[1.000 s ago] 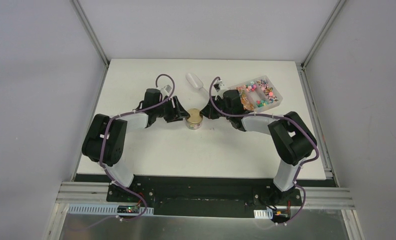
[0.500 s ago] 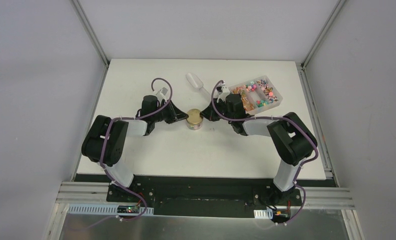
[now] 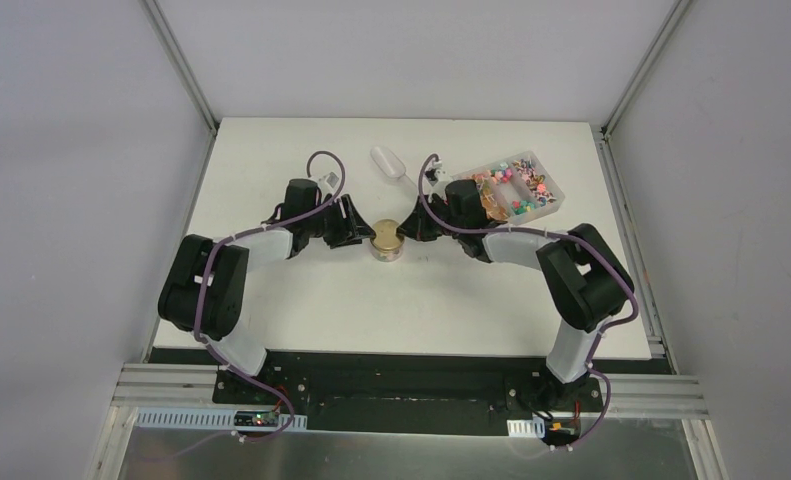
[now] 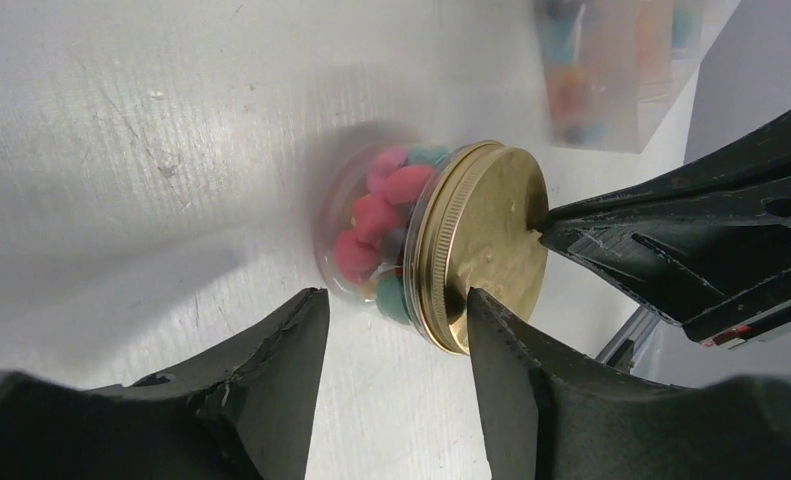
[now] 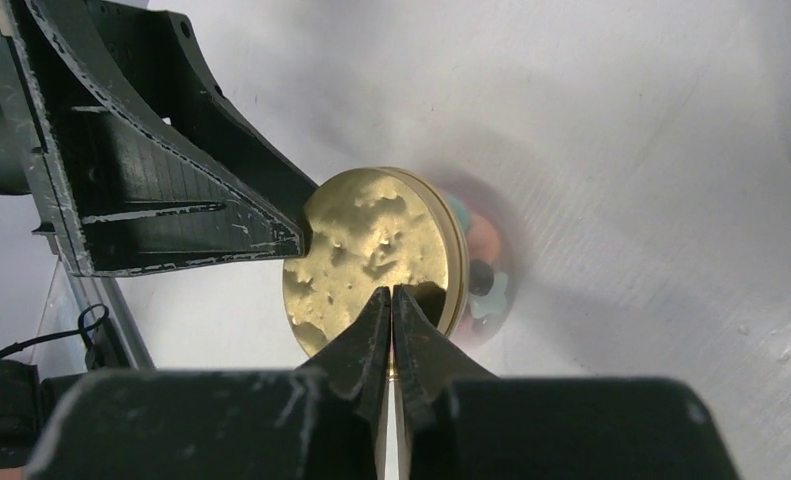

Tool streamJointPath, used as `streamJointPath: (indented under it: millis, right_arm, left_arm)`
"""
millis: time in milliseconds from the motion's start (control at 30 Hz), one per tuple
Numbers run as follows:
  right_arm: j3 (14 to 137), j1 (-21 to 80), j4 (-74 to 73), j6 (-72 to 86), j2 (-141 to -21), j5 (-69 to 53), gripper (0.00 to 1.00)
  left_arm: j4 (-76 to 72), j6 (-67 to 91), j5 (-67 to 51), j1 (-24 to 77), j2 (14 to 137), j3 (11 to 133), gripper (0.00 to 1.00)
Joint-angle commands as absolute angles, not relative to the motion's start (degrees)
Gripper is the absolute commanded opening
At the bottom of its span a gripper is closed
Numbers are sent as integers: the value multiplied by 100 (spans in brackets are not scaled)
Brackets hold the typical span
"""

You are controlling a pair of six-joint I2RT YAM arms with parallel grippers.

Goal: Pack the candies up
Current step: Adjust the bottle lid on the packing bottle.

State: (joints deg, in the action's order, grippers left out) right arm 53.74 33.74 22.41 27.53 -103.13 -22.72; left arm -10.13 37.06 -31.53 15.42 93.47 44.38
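A small clear jar (image 3: 387, 248) with a gold screw lid (image 3: 387, 235) stands mid-table. It holds pink, red and teal candies (image 4: 376, 215). More candies (image 3: 519, 183) lie in the clear tray at the back right. My left gripper (image 3: 357, 232) is open just left of the jar. In the left wrist view (image 4: 391, 300) its fingers straddle the jar's near side without touching it. My right gripper (image 3: 412, 229) is shut and empty. In the right wrist view (image 5: 391, 292) its closed tips rest against the lid (image 5: 371, 240).
A clear plastic scoop (image 3: 389, 163) lies behind the jar. The clear divided tray (image 3: 559, 203) stands to the right of the right gripper. The table's white edges are walled at the left, back and right.
Both wrists have shifted slightly beside the jar: the left wrist dipped and came back, and the right did likewise. The jar stays in place and looks sharp in the wrist views.
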Motion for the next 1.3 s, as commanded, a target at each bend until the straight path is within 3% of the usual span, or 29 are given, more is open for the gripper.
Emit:
streamJointPath:
  millis: [0,300,400,567,700,833,1000,1267]
  right_arm:
    - [5957,3349,1299,2559,-10043,-2741,4]
    - [5736,3427,1538,2840,-10058,-3036,4]
    - [5479,3430,1681,2906,-10369,-2953,4]
    - [5202,3425,1753,3078,-10721,-2882,4]
    - [5192,3421,1742,3025,-10517,-2806,4]
    - [5491,3386,1635,2978,-10339,-2970,4]
    - [5768,3384,1599,3074,-9915,-3304,5]
    - [5442,3384,1926,3220,-9945,-3431,6]
  left_arm:
    - [-112,3329,-3193,1576,9016,4961,54]
    - [-696,3666,-3636,1603,9020,4452,58]
    - [-1127,3874,-3518,1750,9221,3972,54]
    - [-1265,3744,-3286,1898,9775,3618,38]
    - [-1059,3648,-3115,1898,9462,3717,36]
    - [-465,3382,-2883,1877,9232,4214,41]
    - [-98,3282,-2874,1846,9013,4682,56]
    - [-536,3628,-3094,1846,9051,4416,56]
